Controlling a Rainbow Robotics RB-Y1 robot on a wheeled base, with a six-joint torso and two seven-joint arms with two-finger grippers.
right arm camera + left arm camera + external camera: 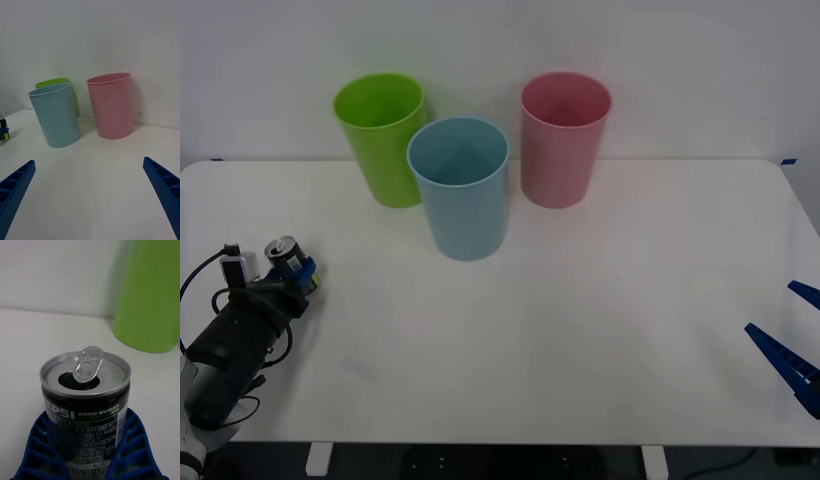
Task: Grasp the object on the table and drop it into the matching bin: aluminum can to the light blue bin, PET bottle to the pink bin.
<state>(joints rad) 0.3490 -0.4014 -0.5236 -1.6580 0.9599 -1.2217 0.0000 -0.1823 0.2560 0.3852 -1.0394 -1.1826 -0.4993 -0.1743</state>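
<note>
Can [87, 405]: metal, silver top brushed and shiny, dark printed wall glossy. Left gripper [88, 450] fingers [41, 446]: blue plastic, ribbed, matt. Right gripper [90, 195] fingers [163, 191]: same blue ribbed plastic. Blue bin [459, 187], pink bin [563, 139], green bin [382, 137]: smooth plastic, faint sheen. Table [560, 330]: white, smooth, matt

left arm [230, 345]: black, cylindrical wrist housing with a white segment at its lower end
cables [195, 275]: thin black loops beside the wrist, running to a small white connector
left pincer [88, 450]: blue ribbed fingers, grid-patterned
right pincer [90, 195]: two blue fingers, tapered, with open ribbed cells
</note>
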